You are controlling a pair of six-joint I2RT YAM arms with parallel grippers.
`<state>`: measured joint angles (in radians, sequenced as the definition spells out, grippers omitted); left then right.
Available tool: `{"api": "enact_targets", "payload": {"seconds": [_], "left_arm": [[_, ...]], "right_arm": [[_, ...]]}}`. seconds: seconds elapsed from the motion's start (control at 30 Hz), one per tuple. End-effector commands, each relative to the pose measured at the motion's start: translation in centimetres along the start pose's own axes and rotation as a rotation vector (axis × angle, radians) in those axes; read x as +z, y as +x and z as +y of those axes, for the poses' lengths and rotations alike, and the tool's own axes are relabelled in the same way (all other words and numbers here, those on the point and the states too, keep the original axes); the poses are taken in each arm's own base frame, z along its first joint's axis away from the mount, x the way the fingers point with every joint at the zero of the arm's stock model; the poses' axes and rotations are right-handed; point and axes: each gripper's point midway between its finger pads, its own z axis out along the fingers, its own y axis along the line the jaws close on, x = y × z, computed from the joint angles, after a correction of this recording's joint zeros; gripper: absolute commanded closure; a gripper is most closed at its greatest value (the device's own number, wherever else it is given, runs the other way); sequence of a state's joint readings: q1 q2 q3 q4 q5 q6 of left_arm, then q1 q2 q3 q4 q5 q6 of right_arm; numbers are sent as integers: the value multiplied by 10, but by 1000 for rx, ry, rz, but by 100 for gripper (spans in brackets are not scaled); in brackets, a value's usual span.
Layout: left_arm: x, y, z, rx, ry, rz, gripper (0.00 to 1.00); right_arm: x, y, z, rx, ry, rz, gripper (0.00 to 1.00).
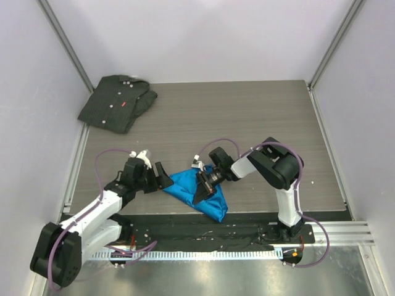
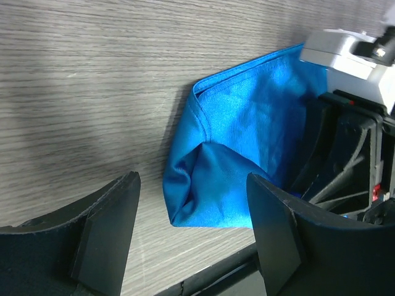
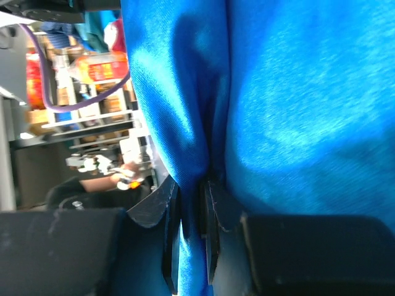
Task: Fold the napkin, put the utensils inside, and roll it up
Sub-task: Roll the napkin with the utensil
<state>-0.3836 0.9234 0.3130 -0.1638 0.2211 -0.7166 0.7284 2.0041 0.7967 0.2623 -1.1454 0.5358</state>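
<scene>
The bright blue napkin (image 1: 199,194) lies bunched near the table's front edge, between the two arms. My right gripper (image 1: 203,188) is shut on a fold of the napkin (image 3: 191,203); the blue cloth fills the right wrist view. My left gripper (image 1: 165,177) is open and empty just left of the napkin, its jaws spread wide with the cloth's folded corner (image 2: 216,179) ahead of them, not touching. The knife does not show in any view.
A dark grey-black buttoned shirt (image 1: 117,102) lies crumpled at the table's far left corner. White walls enclose the table (image 1: 247,117) on three sides. A black strip and rail run along the front edge (image 1: 203,231).
</scene>
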Motion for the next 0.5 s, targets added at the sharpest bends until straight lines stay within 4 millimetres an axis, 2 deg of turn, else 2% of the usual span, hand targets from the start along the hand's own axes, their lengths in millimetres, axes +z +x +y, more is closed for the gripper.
{"api": "enact_targets", "payload": {"seconds": [0.0,0.17,0.23,0.27,0.3,0.37,0.4,0.47], "left_arm": [[5,-10,-9,37,58,-36,26],[16,-7,-6,28,45,-9,31],[19,-4,-5,24,43,14,36],[21,-5,-9,28,61,17,41],[24,-1,-8,23,61,37,52],[25,-1,-10,26,73,45,63],[26,-1,-9,27,67,52,75],[27,1,-7,26,54,62,87]], "right_arm": [[1,-9,-3,35,-38,2,83],[1,-11,-8,37,-41,-1,83],[1,-12,-10,41,-41,-3,83],[1,-12,-10,39,-40,-5,83],[1,-12,-12,47,-38,-4,83],[1,-14,-13,43,-34,-10,83],[2,-14,-13,44,-33,-9,83],[0,-18,-9,34,-22,-23,82]]}}
